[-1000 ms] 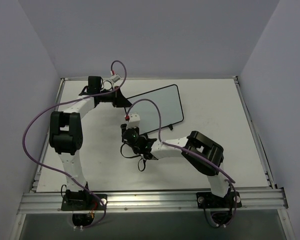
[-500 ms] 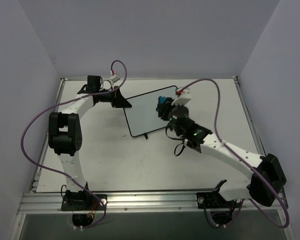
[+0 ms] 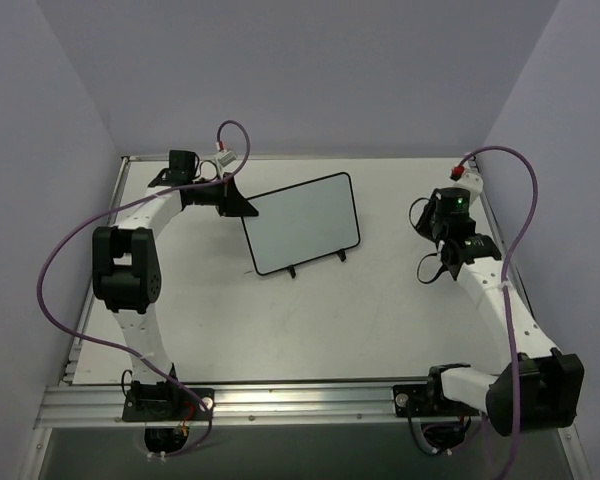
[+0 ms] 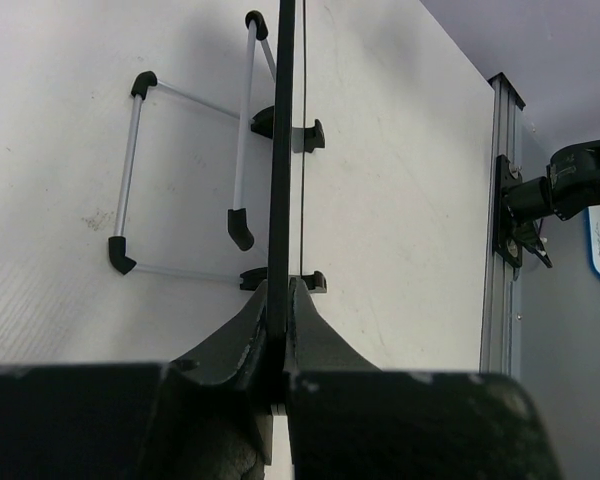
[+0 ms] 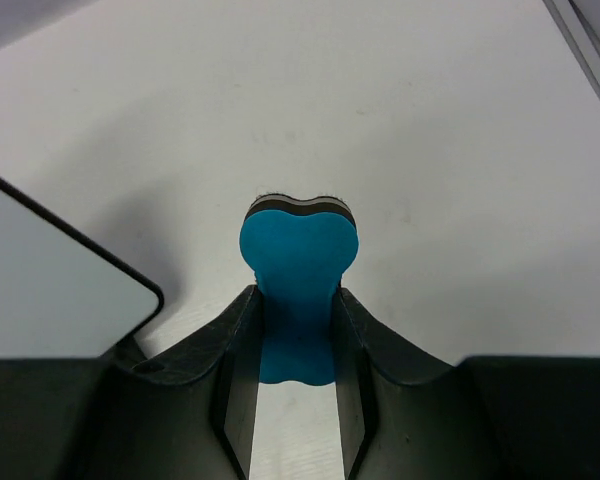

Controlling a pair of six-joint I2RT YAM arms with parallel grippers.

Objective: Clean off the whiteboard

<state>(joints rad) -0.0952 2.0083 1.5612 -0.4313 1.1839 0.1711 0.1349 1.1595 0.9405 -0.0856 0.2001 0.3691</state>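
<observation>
Centre of the tabletop point(image 3: 310, 320): whiteboard point(image 3: 302, 222) upright, face plain white.
I see a thin black rounded frame and two black feet; my left gripper point(image 4: 280, 287) pinches its left edge, while my right gripper point(image 5: 296, 297) clamps a blue eraser point(image 5: 299, 250), well apart from the board.

The overhead camera, behind my bases, looks down on the whole worktop point(image 3: 380, 320). Wrist cameras peer closely past my left tool point(image 4: 277, 287) and right tool point(image 5: 295, 297); all share the whiteboard point(image 3: 300, 222).

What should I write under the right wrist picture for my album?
The right gripper pinches a blue bone-shaped eraser, with the whiteboard corner at the left.
</observation>
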